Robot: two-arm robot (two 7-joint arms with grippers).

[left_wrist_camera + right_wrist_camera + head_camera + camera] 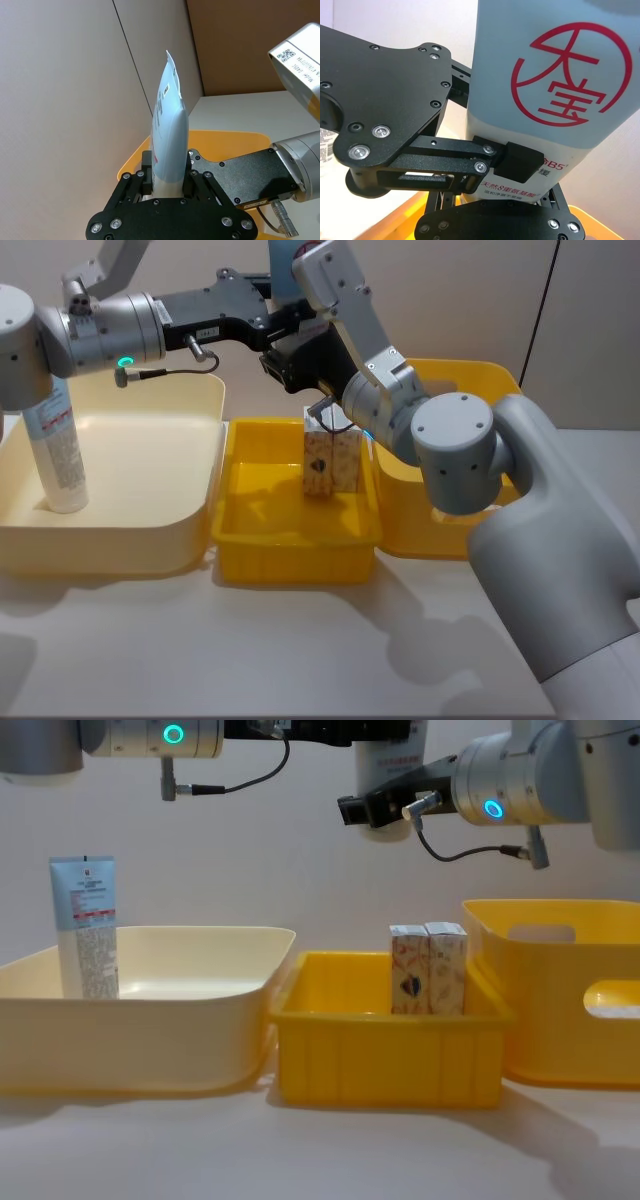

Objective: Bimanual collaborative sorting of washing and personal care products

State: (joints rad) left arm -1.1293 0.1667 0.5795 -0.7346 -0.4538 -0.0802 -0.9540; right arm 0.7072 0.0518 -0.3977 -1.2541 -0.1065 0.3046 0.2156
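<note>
Tube [169,125] clamped between jaws of left gripper [167,169].

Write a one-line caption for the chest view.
Left hand and right hand meet at a raised tube above two boxes in the middle bin.

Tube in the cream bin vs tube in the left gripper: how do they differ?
Support: the bin tube stands free on the cream bin floor; the held tube is clamped by the left gripper, the right gripper closed on it too.
Place: the bin tube is low at the robot's left; the held tube hangs high, roughly over the middle yellow bin.
Shared: both light-blue-and-white, roughly upright.
</note>
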